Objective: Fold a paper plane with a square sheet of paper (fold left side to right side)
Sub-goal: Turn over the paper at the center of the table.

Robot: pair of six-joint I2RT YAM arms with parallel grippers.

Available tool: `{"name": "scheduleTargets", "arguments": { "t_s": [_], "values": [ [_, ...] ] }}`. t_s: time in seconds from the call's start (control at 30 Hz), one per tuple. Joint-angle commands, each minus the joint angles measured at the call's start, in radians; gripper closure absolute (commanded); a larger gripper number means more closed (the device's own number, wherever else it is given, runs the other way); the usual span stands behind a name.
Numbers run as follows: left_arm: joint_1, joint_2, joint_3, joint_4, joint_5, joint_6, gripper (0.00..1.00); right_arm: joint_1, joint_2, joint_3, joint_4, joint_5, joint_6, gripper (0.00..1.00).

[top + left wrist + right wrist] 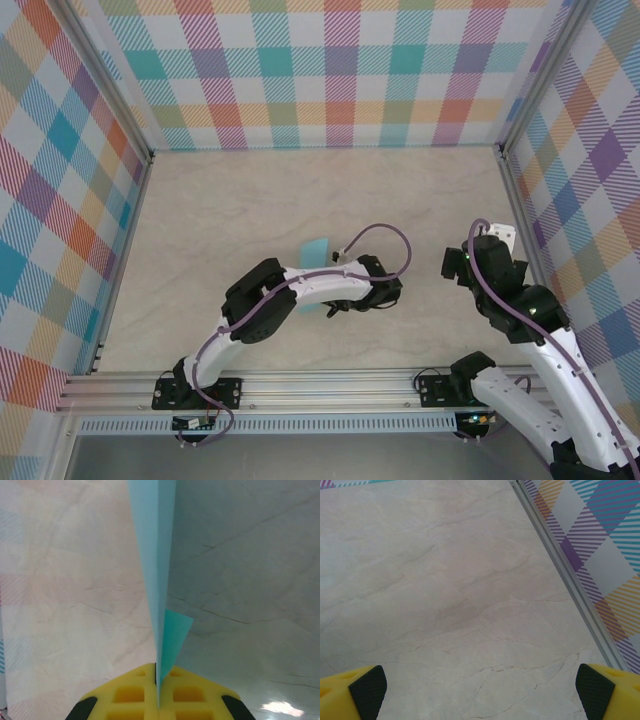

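Left wrist view: the left gripper (158, 677) has its two yellow fingers (130, 695) pressed together, and they pinch the teal sheet of paper (152, 555) between them. The sheet is seen edge-on. It rises from the seam between the fingers as a narrow folded strip and widens toward the top of the frame. Just beside the fingertips, on the strip's right face, a small darker teal flap (176, 630) pokes out at an angle; how many layers are folded together there cannot be told. Behind the sheet on both sides lies the pale marbled table (250, 580).

In the top external view a pale corner of the sheet shows on the far side of the left arm's white forearm (320, 283), and a small sliver of it shows on the near side. The forearm crosses over the middle of the sheet, above the table.

In the right wrist view the right gripper (480, 695) is spread wide. Its black-padded fingertips (367, 687) sit at opposite lower corners of the frame, with bare table between them. In the top external view this gripper stands well apart from the sheet, off to the sheet's right. Beyond it, farther from the sheet, run a metal rail (560, 565) and the plaid wall (610, 525).
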Motion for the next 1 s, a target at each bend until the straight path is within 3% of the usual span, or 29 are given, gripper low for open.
{"name": "scheduleTargets", "arguments": {
  "t_s": [0.0, 0.17, 0.27, 0.4, 0.5, 0.63, 0.77, 0.97],
  "values": [
    [-0.011, 0.046, 0.048, 0.045, 0.098, 0.072, 0.95, -0.005, -0.013, 0.021, -0.029, 0.021, -0.006, 0.00],
    [0.001, 0.044, 0.075, 0.122, 0.226, 0.148, 0.81, -0.005, -0.010, 0.042, -0.052, 0.021, -0.010, 0.00],
    [0.011, -0.001, 0.072, 0.185, 0.282, 0.190, 0.66, -0.005, -0.009, 0.058, -0.065, 0.021, -0.007, 0.00],
    [0.045, -0.112, 0.014, 0.312, 0.377, 0.242, 0.42, -0.005, -0.012, 0.089, -0.081, 0.021, 0.001, 0.00],
    [0.100, -0.245, -0.104, 0.475, 0.507, 0.263, 0.32, -0.005, -0.012, 0.109, -0.074, -0.012, -0.005, 0.00],
    [0.185, -0.428, -0.263, 0.659, 0.635, 0.279, 0.22, -0.005, -0.016, 0.094, 0.006, -0.172, -0.040, 0.00],
    [0.310, -0.599, -0.449, 0.796, 0.732, 0.275, 0.16, -0.005, 0.038, 0.051, 0.126, -0.433, -0.034, 0.00],
    [0.528, -0.738, -0.738, 1.058, 0.970, 0.263, 0.14, -0.001, 0.212, -0.028, 0.351, -0.804, 0.022, 0.00]
  ]
}}
